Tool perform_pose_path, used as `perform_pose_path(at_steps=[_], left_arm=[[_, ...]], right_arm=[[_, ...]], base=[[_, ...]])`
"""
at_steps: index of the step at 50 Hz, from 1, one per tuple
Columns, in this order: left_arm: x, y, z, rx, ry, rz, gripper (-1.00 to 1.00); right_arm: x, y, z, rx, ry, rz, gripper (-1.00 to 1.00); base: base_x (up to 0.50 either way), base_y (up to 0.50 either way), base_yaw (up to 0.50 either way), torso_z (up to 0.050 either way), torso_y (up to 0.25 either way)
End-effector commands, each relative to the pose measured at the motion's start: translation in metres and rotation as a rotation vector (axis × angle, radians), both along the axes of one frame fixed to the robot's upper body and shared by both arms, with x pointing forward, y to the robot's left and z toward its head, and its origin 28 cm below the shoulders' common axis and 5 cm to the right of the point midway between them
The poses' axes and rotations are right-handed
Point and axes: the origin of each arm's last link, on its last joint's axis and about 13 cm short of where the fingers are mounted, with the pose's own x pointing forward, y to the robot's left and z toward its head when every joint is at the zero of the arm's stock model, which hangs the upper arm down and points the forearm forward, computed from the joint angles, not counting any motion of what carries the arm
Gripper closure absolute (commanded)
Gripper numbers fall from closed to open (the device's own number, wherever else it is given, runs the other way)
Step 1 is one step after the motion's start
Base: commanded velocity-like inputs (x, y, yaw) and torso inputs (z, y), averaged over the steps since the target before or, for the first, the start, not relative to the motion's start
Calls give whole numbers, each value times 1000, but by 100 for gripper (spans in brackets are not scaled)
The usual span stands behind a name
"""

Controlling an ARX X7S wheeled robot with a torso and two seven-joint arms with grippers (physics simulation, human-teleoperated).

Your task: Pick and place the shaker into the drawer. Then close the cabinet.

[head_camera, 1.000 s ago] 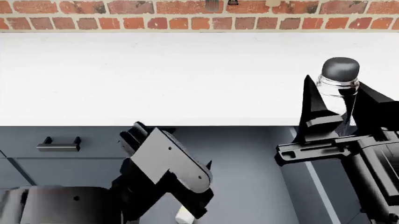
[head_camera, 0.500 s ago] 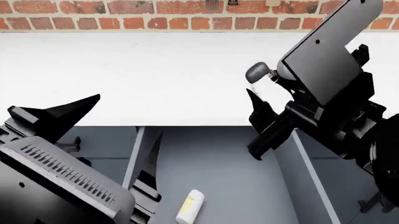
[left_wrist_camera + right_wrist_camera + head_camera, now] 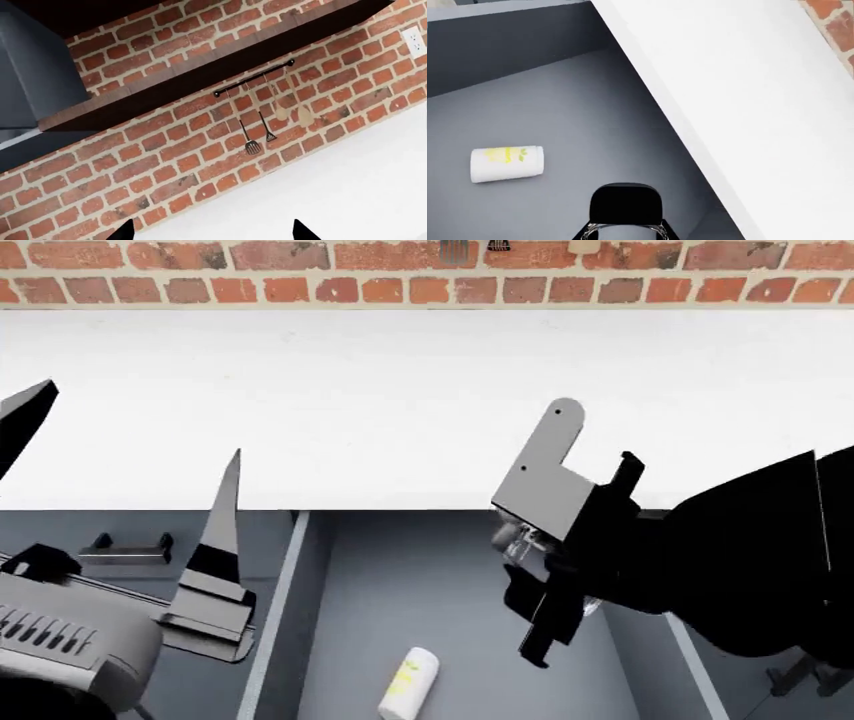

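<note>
I have the right gripper [image 3: 541,585] clenched on the clear glass shaker with its black cap [image 3: 626,206], over the open grey drawer [image 3: 454,590] where a white-yellow bottle [image 3: 408,682] lies. My left gripper [image 3: 127,455] hangs spread open.

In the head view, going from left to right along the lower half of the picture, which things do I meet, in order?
Left claw → grey metal bar handle → white bottle lying in the drawer → shaker held by the right claw.
</note>
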Motion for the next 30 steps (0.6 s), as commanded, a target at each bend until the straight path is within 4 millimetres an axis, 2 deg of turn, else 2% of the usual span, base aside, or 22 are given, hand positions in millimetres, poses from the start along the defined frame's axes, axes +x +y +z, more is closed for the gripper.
perform_pose_path(at_steps=[1, 11, 30], left_arm=[[3, 6, -1, -9, -32, 86, -100], [0, 8, -2, -7, -27, 107, -100], [-11, 17, -6, 12, 3, 126, -100]], right_arm=[[14, 1, -48, -63, 117, -12, 100], [25, -5, -76, -68, 194, -65, 100], [42, 3, -155, 2, 347, -139, 100]], base=[[0, 0, 0, 0, 0], [0, 0, 0, 0, 0], [0, 0, 0, 0, 0]])
